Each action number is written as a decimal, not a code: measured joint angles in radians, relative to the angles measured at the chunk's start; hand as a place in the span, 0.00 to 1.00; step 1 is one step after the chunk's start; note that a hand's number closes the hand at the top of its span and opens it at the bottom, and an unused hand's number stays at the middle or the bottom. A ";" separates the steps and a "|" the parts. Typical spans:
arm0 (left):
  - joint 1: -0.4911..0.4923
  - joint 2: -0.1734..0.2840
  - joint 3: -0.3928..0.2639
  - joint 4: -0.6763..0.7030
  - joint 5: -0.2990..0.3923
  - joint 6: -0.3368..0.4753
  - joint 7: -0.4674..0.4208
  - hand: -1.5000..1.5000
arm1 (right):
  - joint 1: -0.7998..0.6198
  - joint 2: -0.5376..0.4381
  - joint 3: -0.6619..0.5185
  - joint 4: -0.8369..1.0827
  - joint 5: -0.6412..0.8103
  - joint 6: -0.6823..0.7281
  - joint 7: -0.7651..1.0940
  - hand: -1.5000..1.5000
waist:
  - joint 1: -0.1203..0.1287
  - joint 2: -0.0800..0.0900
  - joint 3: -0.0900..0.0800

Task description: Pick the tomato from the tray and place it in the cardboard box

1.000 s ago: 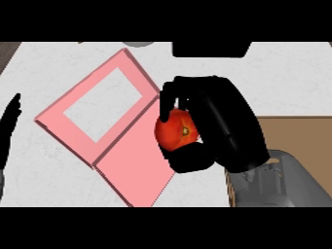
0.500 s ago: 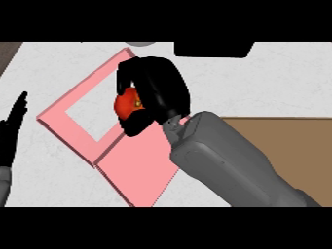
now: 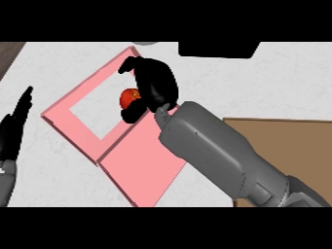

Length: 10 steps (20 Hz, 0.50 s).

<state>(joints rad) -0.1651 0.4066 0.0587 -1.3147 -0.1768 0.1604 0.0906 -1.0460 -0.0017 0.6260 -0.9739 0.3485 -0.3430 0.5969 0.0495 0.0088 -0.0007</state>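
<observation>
A red tomato [image 3: 130,97] is at the spread fingers of my right hand [image 3: 156,83], which is opening to let it go. Hand and tomato are over the right part of the pink cardboard box, by the rim of its white-bottomed section. I cannot tell whether the tomato touches the box. The grey right forearm runs in from the lower right. The brown tray lies at the right edge, apart from the hand. My left hand [image 3: 10,132] rests open at the left edge, fingers straight and pointing away.
A flat pink panel [image 3: 143,168] extends the cardboard box toward the lower middle. A black object [image 3: 219,48] stands at the counter's far edge, with a small pale item [image 3: 145,44] beside it. Dark wood shows past the counter's upper left corner.
My right hand, now opening to let the tomato go, has moved left and farther away, from beside the pink box's right edge to over the box. The forearm reaches out longer. The left hand has barely shifted.
</observation>
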 measured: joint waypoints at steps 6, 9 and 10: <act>-0.011 -0.014 0.000 0.022 -0.011 -0.003 -0.013 0.50 | -0.048 0.001 0.070 0.116 -0.168 -0.110 -0.111 0.00 | 0.007 0.003 0.000; -0.017 -0.011 0.011 0.027 -0.005 -0.013 -0.015 0.50 | -0.073 0.001 0.074 0.139 -0.212 -0.178 -0.175 0.00 | 0.006 0.002 0.000; -0.017 -0.006 0.016 0.030 -0.003 -0.017 -0.017 0.50 | -0.068 0.002 0.076 0.138 -0.224 -0.209 -0.199 0.00 | 0.005 0.002 0.000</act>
<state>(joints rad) -0.1819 0.4004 0.0745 -1.2848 -0.1797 0.1432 0.0736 -1.1143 -0.0001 0.7024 -0.8362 0.1247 -0.5522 0.3980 0.0547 0.0109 -0.0006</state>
